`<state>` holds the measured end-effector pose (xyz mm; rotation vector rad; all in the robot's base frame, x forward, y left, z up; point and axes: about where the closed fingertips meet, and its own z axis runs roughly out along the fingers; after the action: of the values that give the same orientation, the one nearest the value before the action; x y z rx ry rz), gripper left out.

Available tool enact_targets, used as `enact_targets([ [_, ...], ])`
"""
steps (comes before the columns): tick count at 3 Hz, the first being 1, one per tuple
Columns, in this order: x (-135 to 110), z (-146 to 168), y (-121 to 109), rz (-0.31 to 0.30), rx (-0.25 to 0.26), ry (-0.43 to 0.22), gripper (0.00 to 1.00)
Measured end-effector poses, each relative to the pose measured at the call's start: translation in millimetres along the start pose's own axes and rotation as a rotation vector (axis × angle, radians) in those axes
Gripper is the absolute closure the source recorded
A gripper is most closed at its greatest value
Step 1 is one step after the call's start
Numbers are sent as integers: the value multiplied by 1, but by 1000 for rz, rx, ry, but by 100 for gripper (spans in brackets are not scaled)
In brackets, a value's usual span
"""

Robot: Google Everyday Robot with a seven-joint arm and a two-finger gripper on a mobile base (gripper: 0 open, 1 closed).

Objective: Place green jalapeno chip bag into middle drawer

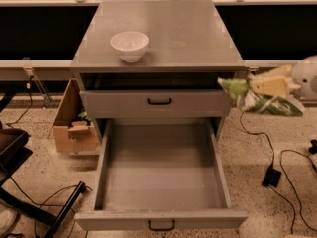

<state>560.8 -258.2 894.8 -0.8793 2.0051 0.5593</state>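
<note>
The green jalapeno chip bag point(257, 99) is a crinkled light-green foil bag, held in the air to the right of the cabinet, level with the closed upper drawer front. My gripper point(265, 87) comes in from the right edge and is shut on the bag, with its cream fingers point(270, 86) across the bag's top. The middle drawer point(161, 214) is pulled fully open below, a deep grey tray with a bare floor and a small black handle. The bag is right of and above the drawer's right wall.
A white bowl point(130, 45) stands on the grey cabinet top point(188, 38). A closed grey drawer front point(158, 103) sits above the open one. A cardboard box point(72, 120) is on the floor at left. Cables and a black adapter point(271, 175) lie at right. A chair base point(29, 197) is lower left.
</note>
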Motion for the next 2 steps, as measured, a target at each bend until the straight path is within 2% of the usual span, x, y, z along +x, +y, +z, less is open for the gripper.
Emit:
enact_targets([
  [1, 49, 25, -11, 76, -82, 75, 100],
  [2, 52, 37, -5, 77, -93, 77, 100],
])
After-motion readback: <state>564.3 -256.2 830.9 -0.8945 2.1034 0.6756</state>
